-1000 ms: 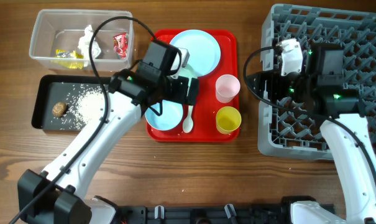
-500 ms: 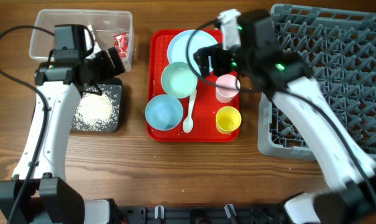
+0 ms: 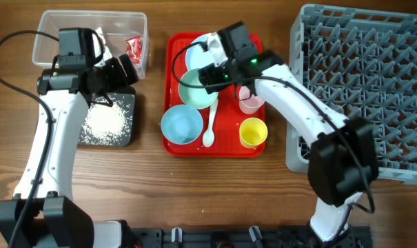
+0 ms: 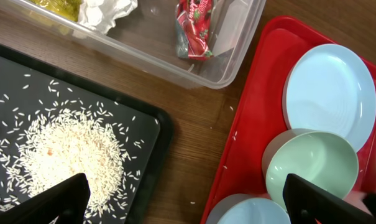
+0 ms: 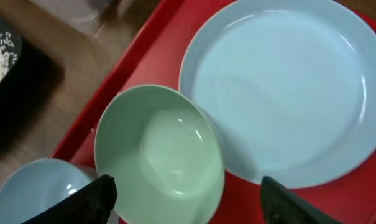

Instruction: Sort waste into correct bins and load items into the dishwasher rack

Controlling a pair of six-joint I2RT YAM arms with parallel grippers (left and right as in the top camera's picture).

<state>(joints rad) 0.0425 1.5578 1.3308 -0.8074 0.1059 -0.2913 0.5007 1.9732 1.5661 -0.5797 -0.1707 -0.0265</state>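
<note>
On the red tray (image 3: 225, 141) lie a light-blue plate (image 3: 198, 49), a pale green bowl (image 3: 196, 91), a light-blue bowl (image 3: 181, 125), a white spoon (image 3: 209, 131), a pink cup (image 3: 253, 103) and a yellow cup (image 3: 253, 131). My right gripper (image 3: 207, 74) is open and empty just above the green bowl (image 5: 160, 155), next to the plate (image 5: 281, 87). My left gripper (image 3: 125, 69) is open and empty over the back right corner of the black tray (image 4: 156, 130), beside the rice (image 4: 69, 149). The clear tub (image 4: 237, 56) holds a red wrapper (image 4: 194, 25), tissue (image 4: 107, 9) and yellow wrapper (image 4: 57, 6). The brown lump is hidden.
The grey dishwasher rack (image 3: 373, 83) stands at the right with nothing in it. My right arm stretches from the rack side across the cups. The left arm covers the left part of the black tray (image 3: 129, 131). Bare wood lies along the front.
My left arm swung from the red tray to the black tray and tub. My right arm left the rack and reached over the red tray, then shifted left above the green bowl.
</note>
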